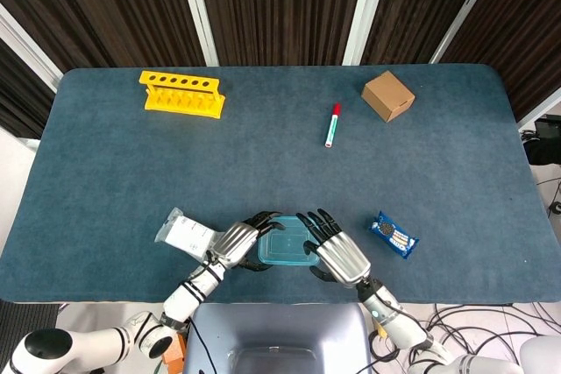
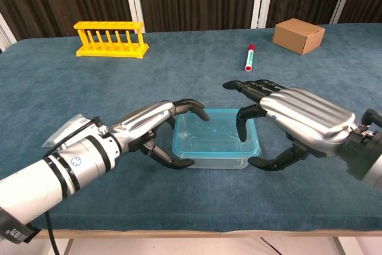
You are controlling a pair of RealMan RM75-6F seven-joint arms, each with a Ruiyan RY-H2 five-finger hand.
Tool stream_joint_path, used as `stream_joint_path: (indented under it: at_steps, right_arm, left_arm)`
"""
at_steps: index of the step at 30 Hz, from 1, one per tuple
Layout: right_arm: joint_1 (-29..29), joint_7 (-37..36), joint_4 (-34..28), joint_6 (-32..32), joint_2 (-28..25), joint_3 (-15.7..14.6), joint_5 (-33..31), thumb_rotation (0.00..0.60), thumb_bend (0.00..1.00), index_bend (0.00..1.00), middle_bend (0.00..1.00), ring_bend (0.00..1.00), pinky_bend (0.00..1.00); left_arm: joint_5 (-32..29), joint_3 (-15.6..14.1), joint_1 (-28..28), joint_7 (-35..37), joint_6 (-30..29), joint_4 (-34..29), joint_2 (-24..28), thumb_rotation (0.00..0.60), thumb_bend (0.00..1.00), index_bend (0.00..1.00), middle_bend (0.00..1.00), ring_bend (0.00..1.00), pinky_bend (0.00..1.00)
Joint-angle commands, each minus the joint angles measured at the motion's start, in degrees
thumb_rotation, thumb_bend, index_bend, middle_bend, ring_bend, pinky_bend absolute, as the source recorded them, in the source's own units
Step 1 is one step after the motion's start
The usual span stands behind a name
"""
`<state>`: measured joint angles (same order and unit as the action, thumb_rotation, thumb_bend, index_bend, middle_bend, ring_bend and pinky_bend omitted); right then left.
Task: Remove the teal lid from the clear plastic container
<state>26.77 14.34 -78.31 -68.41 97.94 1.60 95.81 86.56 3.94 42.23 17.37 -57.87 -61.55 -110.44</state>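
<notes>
1. Right now the clear plastic container (image 2: 210, 141), teal lid (image 2: 209, 146) still seated, sits between my two hands at the near table edge.
2. My left hand (image 2: 152, 125) cups its left wall, fingers curled over the rim and under it — whether it truly clamps, I cannot tell.
3. My right hand (image 2: 292, 120) hangs spread over the right rim, holding nothing.
4. If I pull without a firm brace, the whole box likely lifts or skids — or thin plastic slips free.
</notes>
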Motion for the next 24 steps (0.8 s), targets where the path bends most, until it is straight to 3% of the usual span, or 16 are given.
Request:
stream_joint_path:
  at_steps: [1, 24]
  right_arm:
    - [0.2, 0.4, 0.0, 0.1, 0.3, 0.1, -0.3, 0.6, 0.2, 0.53, 0.0, 0.0, 0.0]
    - [2.0, 3.3, -3.9, -0.2, -1.3, 1.9, -2.0, 0.6, 0.21, 0.52, 0.0, 0.0, 0.0]
  left_arm:
    - [0.0, 0.0, 0.0, -0.1, 0.1, 0.0, 0.1, 0.6, 0.27, 0.44, 0.42, 0.22, 0.34]
    - [0.1, -0.3, 0.0, 0.2, 0.2, 0.3, 0.9, 0.6, 0.27, 0.45, 0.47, 0.24, 0.36]
